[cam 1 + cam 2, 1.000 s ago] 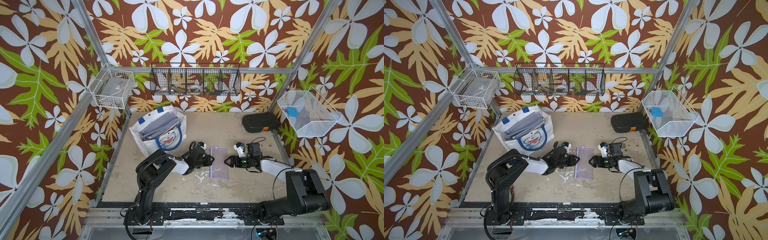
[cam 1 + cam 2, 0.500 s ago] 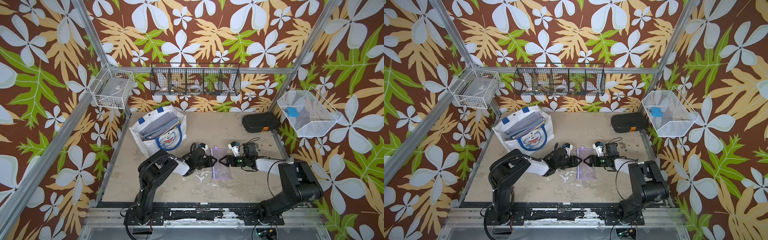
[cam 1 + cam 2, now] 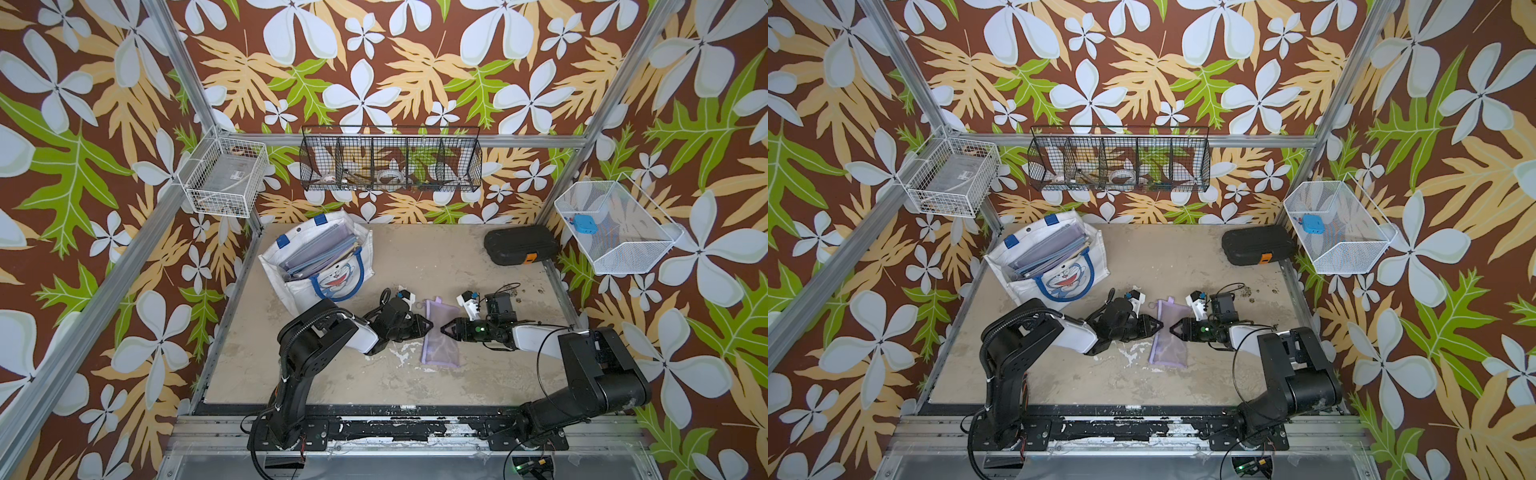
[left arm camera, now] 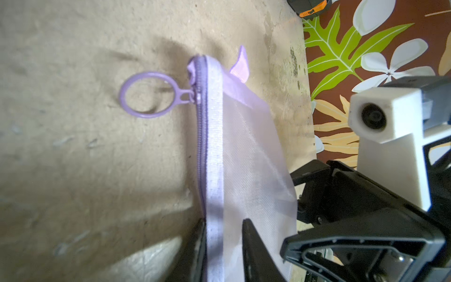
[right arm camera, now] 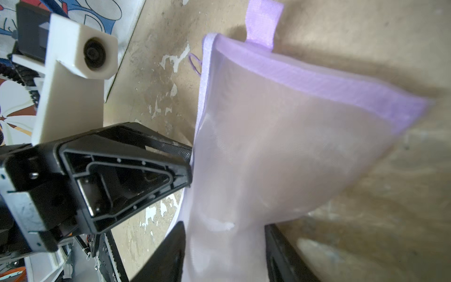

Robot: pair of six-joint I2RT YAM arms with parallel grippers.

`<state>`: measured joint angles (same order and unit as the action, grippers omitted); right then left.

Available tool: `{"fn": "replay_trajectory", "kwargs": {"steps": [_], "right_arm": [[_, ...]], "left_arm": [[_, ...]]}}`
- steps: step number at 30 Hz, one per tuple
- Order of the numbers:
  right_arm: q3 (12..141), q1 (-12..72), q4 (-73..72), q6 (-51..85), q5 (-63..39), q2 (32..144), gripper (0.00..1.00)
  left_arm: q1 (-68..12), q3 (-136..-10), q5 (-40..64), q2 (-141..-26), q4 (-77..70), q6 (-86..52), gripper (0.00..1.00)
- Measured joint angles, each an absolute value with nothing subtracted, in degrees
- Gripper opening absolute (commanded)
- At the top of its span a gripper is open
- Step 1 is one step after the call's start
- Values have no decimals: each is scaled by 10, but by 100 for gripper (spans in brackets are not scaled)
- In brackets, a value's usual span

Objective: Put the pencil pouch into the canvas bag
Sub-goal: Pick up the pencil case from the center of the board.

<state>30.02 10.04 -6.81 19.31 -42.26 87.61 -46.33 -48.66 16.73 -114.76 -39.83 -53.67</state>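
Left gripper (image 4: 223,225) narrowly pinches the pencil pouch (image 3: 439,340) at its zipper edge. Right gripper (image 5: 224,227), wider, straddles the opposite edge, grip unclear. Canvas bag (image 3: 332,284) stands at ten o'clock of the pouch, black case (image 3: 519,245) at two.

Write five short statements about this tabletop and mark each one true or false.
1. The pencil pouch lies between the left gripper and the right gripper. True.
2. The pencil pouch is inside the canvas bag. False: it lies on the table, apart from the bag.
3. The canvas bag is empty. False: folders stand in it.
4. A purple ring pull is attached to the pencil pouch. True.
5. The black case sits beside the canvas bag. False: it sits in the opposite back corner.
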Motion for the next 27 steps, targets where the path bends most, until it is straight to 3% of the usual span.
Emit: {"fn": "replay_trajectory", "kwargs": {"steps": [4, 14, 16, 18, 21, 27], "right_arm": [[297, 100, -65, 204, -420, 875, 33], [305, 100, -40, 203, -420, 828, 25], [307, 100, -30, 201, -421, 808, 37], [312, 100, -17, 199, -422, 775, 59], [327, 101, 7, 189, -420, 720, 81], [383, 101, 65, 173, -406, 637, 98]], "left_arm": [[-463, -484, 170, -1147, -391, -539, 0], [-465, -471, 172, -1097, -374, -524, 0], [-465, -471, 168, -1069, -355, -507, 0], [-466, -474, 161, -1031, -322, -476, 0], [-466, -494, 131, -975, -251, -416, 0], [-460, -577, 57, -880, -70, -256, 0]]}}
